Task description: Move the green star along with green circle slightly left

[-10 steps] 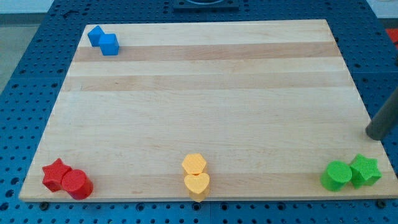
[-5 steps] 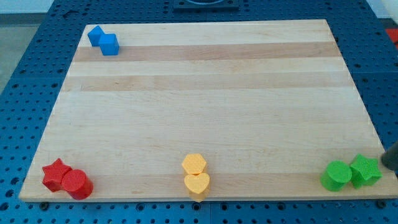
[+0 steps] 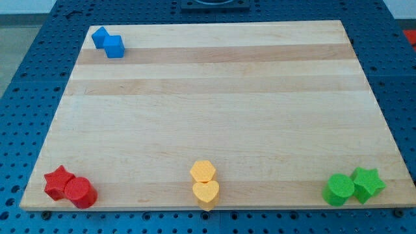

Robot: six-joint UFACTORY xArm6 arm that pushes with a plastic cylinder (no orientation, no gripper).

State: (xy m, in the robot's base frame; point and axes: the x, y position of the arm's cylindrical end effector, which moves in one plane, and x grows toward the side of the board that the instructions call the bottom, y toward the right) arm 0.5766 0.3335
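Green plastic pair first: you see the green circle [image 3: 339, 190] touching the green star [image 3: 367, 183] at lower right of the pale wooden board [image 3: 214, 110]. My tip is out of frame, so its contact cannot be told. Judge whether another leftward nudge is needed.

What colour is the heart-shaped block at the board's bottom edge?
Yellow heart-shaped block: plain yellow, seen in the camera view.

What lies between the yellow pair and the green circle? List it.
Nothing: in the camera view, bare board runs from the yellow heart to the green circle. My tip is out of sight.
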